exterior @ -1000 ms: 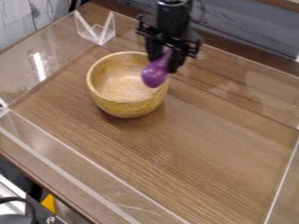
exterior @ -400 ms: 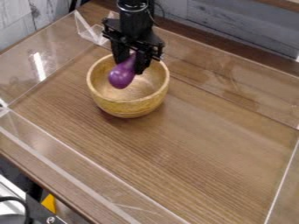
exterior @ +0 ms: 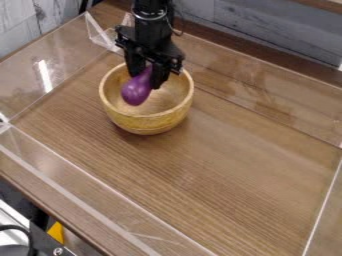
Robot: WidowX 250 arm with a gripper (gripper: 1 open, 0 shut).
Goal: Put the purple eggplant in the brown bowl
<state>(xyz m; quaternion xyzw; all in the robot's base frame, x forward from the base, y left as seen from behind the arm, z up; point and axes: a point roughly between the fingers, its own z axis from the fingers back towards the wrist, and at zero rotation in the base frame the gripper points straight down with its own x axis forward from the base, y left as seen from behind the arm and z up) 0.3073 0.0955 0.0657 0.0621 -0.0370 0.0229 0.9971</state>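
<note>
In the upper left, the pincer (exterior: 143,72) grips the purple eggplant (exterior: 136,89) inside the brown bowl (exterior: 147,97); opening the jaws looks to be next

The eggplant (exterior: 136,89) is glossy purple. The bowl (exterior: 147,116) is light-brown wood with visible grain and a paler inside. The gripper (exterior: 148,72) is black, the table (exterior: 214,170) brown with streaked grain.

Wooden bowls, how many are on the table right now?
1. The round light-brown wooden bowl sits on the left rear part of the wooden table, under the end effector holding the glossy purple eggplant. None appears hidden.
</note>
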